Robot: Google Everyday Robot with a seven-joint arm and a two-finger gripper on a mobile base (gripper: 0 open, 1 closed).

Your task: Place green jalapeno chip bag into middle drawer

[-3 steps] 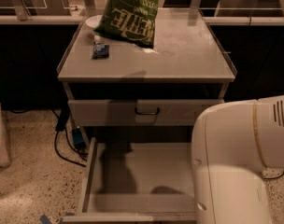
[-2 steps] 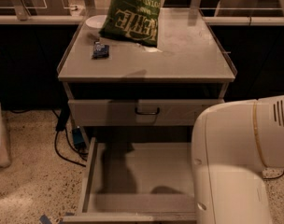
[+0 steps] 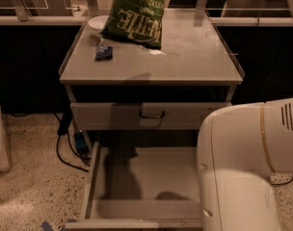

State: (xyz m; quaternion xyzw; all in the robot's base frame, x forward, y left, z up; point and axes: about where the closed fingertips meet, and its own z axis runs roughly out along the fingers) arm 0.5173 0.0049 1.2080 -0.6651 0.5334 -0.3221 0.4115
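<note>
The crinkly green foil jalapeno chip bag (image 3: 137,16) with white lettering hangs upside down over the rear left part of the flat grey cabinet top (image 3: 194,57), its upper end cut off by the top edge of the view. Its lower edge sits right at the surface, and whether it touches cannot be told. The gripper is out of view above the bag, clamped on the bag. Only 1 part of the robot shows, a bulky white arm housing (image 3: 247,167) filling the lower right corner. Just left of the bag lie a small dark blue packet (image 3: 103,52) and, behind it, a pale round dish (image 3: 97,22). Under the top, a grey drawer front (image 3: 103,117) with a black handle (image 3: 152,115) is closed. Below it the wide grey metal middle drawer tray (image 3: 137,208) stands pulled out toward the camera, with shadows across its plain floor and its right side hidden behind the arm housing. Black cables (image 3: 64,143) trail over the speckled floor (image 3: 31,196) to the cabinet's left.
</note>
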